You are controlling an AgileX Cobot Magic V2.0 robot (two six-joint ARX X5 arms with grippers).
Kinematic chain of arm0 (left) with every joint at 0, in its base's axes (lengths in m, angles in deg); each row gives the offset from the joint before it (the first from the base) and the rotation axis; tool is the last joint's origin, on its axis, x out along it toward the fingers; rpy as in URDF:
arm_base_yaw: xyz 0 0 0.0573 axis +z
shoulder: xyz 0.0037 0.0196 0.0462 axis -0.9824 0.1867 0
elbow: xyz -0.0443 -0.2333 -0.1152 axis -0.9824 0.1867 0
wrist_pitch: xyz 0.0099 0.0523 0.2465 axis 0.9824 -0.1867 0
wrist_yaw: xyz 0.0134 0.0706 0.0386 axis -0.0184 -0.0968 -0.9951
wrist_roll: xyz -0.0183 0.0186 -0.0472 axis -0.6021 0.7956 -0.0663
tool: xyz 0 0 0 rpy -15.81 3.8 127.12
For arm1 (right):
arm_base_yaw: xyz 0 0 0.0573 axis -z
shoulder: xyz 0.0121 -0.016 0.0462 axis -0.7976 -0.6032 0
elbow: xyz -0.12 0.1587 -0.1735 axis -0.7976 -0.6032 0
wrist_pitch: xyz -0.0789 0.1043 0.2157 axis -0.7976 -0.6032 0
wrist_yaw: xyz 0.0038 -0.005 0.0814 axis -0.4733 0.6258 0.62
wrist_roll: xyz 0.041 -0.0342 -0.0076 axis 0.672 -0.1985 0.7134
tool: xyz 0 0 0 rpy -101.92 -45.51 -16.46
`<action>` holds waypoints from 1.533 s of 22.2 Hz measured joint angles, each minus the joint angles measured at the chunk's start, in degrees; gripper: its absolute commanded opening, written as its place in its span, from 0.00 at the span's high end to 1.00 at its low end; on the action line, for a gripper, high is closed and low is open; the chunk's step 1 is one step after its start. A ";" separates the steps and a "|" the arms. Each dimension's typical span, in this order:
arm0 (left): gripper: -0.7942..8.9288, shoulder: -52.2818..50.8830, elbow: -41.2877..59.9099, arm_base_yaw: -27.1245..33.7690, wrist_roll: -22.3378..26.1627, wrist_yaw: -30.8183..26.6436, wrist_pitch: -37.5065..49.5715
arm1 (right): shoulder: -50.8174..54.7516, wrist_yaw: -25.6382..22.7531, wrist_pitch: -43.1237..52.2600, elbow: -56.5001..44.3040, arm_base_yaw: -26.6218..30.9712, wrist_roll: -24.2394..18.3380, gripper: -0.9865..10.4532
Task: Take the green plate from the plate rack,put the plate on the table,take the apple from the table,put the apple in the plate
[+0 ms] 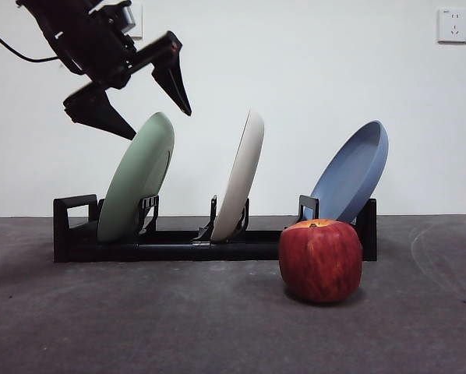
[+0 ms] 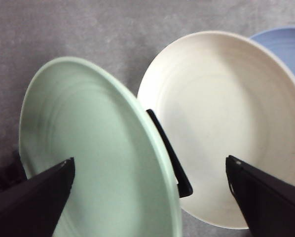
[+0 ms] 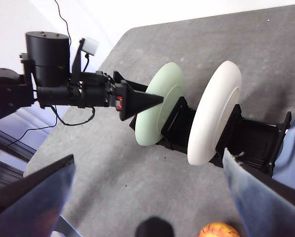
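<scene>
jaws spread wide, the left gripper (image 1: 155,115) hovers over the green plate (image 1: 136,181) (racked, untouched); right gripper (image 3: 147,197) open too.

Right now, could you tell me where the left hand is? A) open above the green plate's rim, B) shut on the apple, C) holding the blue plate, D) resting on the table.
A: the left hand hangs open over the top rim of the green plate, which stands in the plate rack, one jaw on each side.

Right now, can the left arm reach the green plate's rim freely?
Probably yes: the left gripper hangs open above the green plate, one jaw on each side of its top rim, nothing between.
</scene>
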 measured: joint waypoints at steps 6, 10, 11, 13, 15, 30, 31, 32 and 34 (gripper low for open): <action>0.75 1.09 0.00 -0.48 0.00 -0.39 0.00 | -0.02 0.00 -0.02 0.00 0.00 -0.02 0.48; 0.93 1.11 0.00 -0.46 0.02 -0.39 0.02 | 0.00 -0.44 -0.02 0.00 0.00 -0.63 0.48; 0.93 1.11 0.00 -0.46 0.02 -0.39 0.02 | -0.02 -0.98 -0.04 0.00 0.00 -0.74 0.48; 0.93 1.11 0.00 -0.48 0.02 -0.20 0.07 | -0.02 -1.49 -0.09 0.00 0.00 -0.90 0.48; 0.93 1.11 -0.28 -0.74 0.02 0.24 0.20 | -0.02 -1.49 -0.13 0.00 0.00 -1.05 0.48; 0.93 0.98 -14.82 -0.72 -0.68 5.11 -12.28 | -0.02 -1.51 -1.33 0.00 0.00 -1.07 0.48; 0.93 0.98 -18.60 -1.07 -0.02 5.16 -14.51 | -0.02 -1.51 -1.33 0.00 0.00 -1.07 0.48; 0.93 0.98 -23.26 -1.51 0.87 5.09 -17.57 | -0.02 -1.51 -1.31 0.00 0.00 -1.07 0.48; 0.93 0.98 -31.76 -2.05 2.62 3.96 -24.26 | -0.02 -1.51 -1.42 0.00 0.00 -1.07 0.48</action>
